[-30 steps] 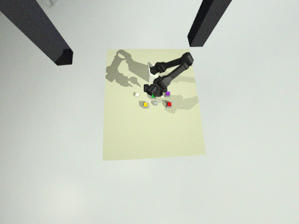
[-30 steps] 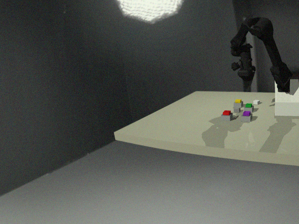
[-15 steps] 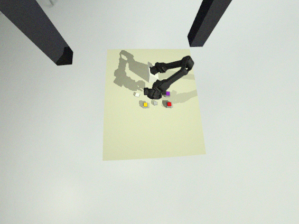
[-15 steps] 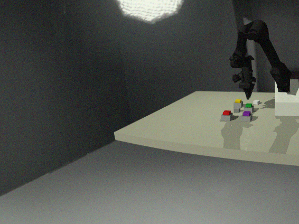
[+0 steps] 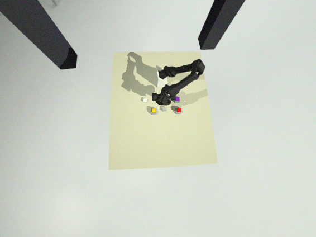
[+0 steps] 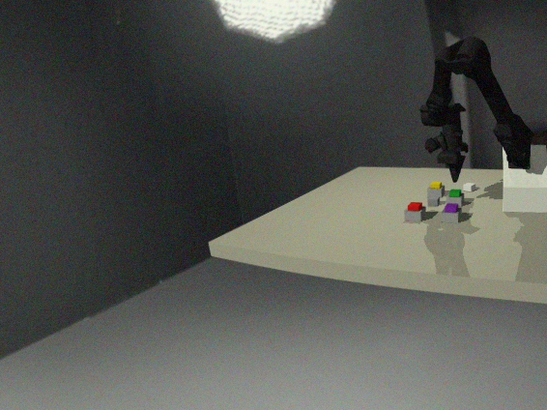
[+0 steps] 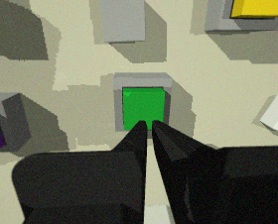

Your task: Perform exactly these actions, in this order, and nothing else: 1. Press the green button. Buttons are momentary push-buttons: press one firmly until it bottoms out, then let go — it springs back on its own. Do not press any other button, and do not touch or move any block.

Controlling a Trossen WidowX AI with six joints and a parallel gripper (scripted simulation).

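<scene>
1. Green button [image 7: 143,107] in its grey housing on the table [image 6: 338,232], mid-cluster; cap raised, apparently not yet pressed.
2. Claw [image 7: 149,125] directly above it, pointing straight down, tips over the near edge of the green cap in the wrist view. Fingers drawn almost together, nothing between them. Probably pinched to make 1 narrow probe small enough to land on the cap alone.
3. From the side, claw tip [image 6: 454,176] hanging above the button [image 6: 454,192], a gap visible. Contact judged not yet made.
4. Grey block [image 7: 122,20] just beyond the button, white block [image 7: 270,115] off to the side, both apart from the claw. Vertical approach likely chosen to keep clear of them.
5. Yellow button [image 6: 435,185], purple button [image 6: 450,207], red button [image 6: 415,206] around the target, each near but separate. Close spacing makes a straight drop the safest line.
6. Next, by judgement: slight centring over the cap, firm push down until it bottoms out, then lift.
</scene>
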